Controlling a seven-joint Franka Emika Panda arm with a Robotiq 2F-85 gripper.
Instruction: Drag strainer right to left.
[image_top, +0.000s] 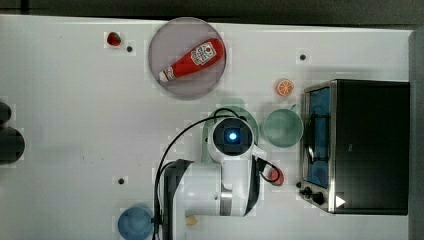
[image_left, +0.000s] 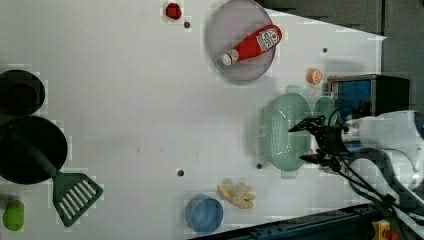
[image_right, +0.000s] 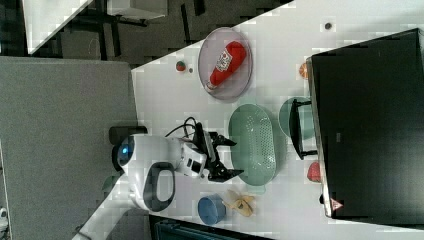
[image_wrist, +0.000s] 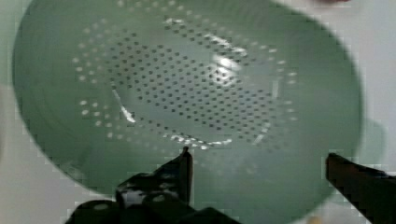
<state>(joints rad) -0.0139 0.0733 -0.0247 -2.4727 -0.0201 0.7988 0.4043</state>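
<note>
Hovering open hand (image_left: 309, 140), strainer (image_left: 280, 132) directly beneath it

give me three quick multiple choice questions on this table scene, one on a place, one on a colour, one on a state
1. Where does the ketchup bottle lie?
A. on the grey plate
B. in the strainer
C. on the oven

2. What colour is the strainer?
A. red
B. pale green
C. blue

3. How is the claw?
A. shut on the cup
B. shut, holding nothing
C. open, holding nothing

Answers: 1 A, the bottle rests inside the plate's rim. 2 B, the holed basin is mint green. 3 C, its fingers stand wide apart over the strainer.
</note>
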